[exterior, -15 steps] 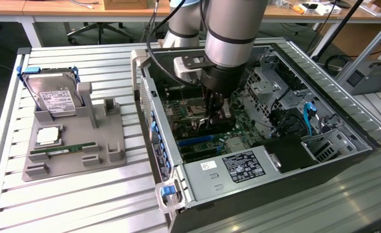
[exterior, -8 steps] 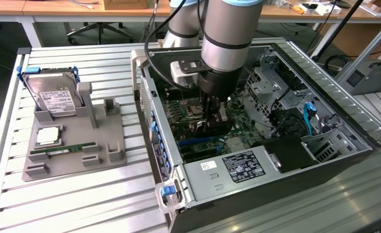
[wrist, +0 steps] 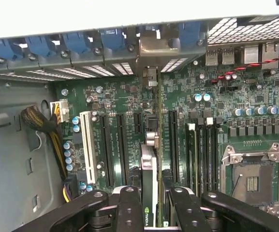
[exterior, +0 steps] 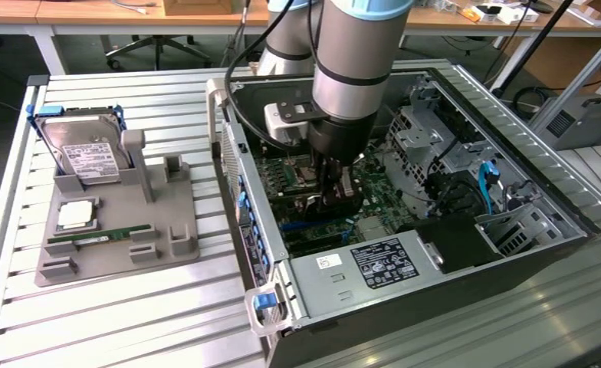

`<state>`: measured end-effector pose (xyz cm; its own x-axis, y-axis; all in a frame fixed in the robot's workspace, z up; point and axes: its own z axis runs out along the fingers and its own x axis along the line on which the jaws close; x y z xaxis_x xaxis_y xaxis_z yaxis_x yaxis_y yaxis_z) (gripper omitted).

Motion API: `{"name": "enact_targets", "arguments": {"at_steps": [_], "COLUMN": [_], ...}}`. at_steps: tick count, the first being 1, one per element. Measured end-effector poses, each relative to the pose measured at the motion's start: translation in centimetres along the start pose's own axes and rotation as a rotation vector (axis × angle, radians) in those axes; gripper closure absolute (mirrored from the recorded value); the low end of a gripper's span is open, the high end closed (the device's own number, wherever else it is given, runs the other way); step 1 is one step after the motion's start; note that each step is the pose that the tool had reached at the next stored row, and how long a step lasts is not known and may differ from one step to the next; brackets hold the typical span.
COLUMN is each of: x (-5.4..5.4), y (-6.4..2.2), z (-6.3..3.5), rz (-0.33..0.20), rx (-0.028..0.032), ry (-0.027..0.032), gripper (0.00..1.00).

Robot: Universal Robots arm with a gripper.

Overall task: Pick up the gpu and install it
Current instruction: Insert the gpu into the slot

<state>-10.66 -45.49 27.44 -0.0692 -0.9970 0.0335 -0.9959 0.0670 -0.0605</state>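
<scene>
A: Start big. The open computer case (exterior: 423, 230) lies on its side on the slatted table (exterior: 126, 322), and the arm (exterior: 357, 61) reaches down into it over the motherboard (wrist: 255, 121).

B: And the gpu (wrist: 149, 193)?

A: Inside the case, held edge-on above the motherboard. In the wrist view the gripper (wrist: 150, 205) has its two fingers (wrist: 129, 208) pressed against the card's flat faces, pinching it between them. The card's far end points toward the case's rear wall, where the blue slot latches (wrist: 112, 41) run in a row.

B: So the step in hand looks like seating the card. What makes that go well?

A: I judge alignment is everything. The card's lower edge needs to sit directly over one of the long black expansion slots (wrist: 170, 140) on the motherboard, parallel to it, with the bracket end meeting the open gap in the rear wall beneath the latches. It appears to hang between two slots; I can't tell whether it touches either.

B: Risks?

A: A tilted card could catch a slot wall. Straight, even downward pressure seems wise, with a firm pinch so the card can't rock.

B: And outside the case?

A: A grey parts holder (exterior: 116, 230) beside it carries a hard drive (exterior: 88, 157) and a memory stick (exterior: 101, 236), both untouched.
</scene>
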Motion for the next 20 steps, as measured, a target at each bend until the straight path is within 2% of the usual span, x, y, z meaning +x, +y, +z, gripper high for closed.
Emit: {"name": "enact_targets", "arguments": {"at_steps": [7,10,11,12,20], "x": [-0.03,-0.02,-0.03,-0.03,0.06], "y": [0.02,0.02,0.02,0.02,0.02], "z": [0.27,0.27,0.27,0.27,0.31], "rz": [0.0,0.001,0.001,0.001,0.001], "rx": [-0.0002,-0.0009,-0.0014,-0.0016,-0.0017], "ry": [-0.0023,-0.0125,-0.0201,-0.0231,-0.0239], "gripper": [0.73,0.73,0.73,0.73,0.73]}}
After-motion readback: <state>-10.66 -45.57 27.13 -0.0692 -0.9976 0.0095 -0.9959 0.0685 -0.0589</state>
